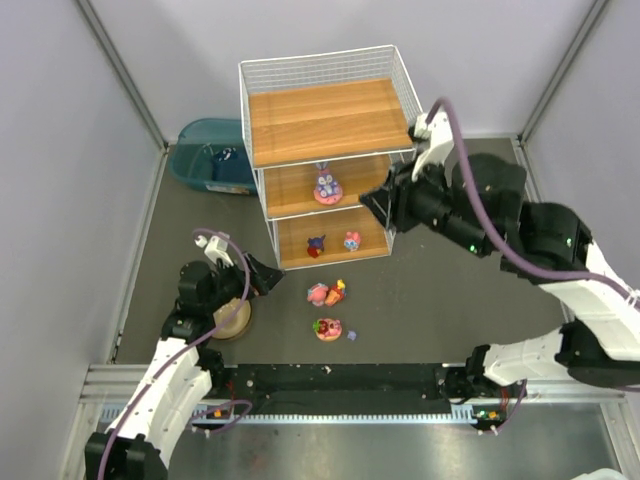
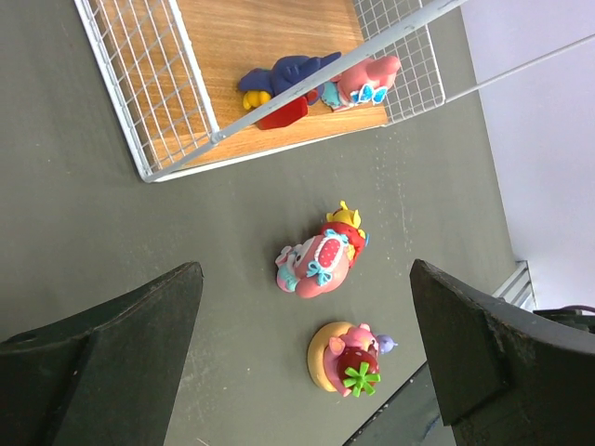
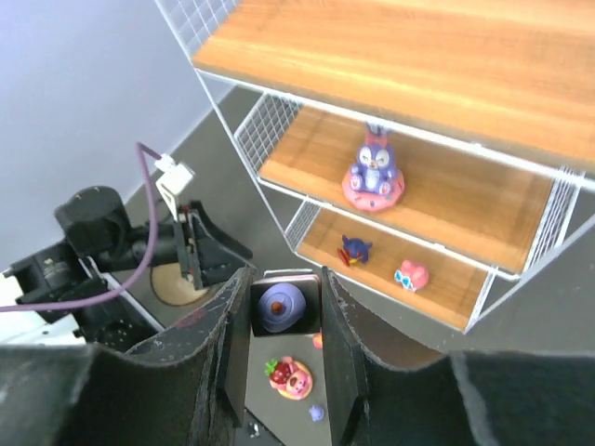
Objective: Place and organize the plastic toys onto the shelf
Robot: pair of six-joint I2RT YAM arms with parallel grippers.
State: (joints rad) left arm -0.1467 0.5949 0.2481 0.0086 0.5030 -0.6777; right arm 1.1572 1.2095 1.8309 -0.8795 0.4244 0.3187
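Our half-closed right gripper [image 1: 374,205] pinches a small purple-domed plastic toy [image 3: 282,307] at four o'clock of the white-wire, wooden-board shelf [image 1: 330,120]; light, stiff, slick, we judge, best held by its flat sides; our left gripper [image 1: 262,277] gapes empty.

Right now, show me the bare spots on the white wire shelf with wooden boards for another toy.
The top wooden board of the white wire shelf is entirely bare. The middle board has room either side of the purple-eared bunny. The bottom board is crowded mid-board by a dark blue figurine and a pink figurine; only its ends are free.
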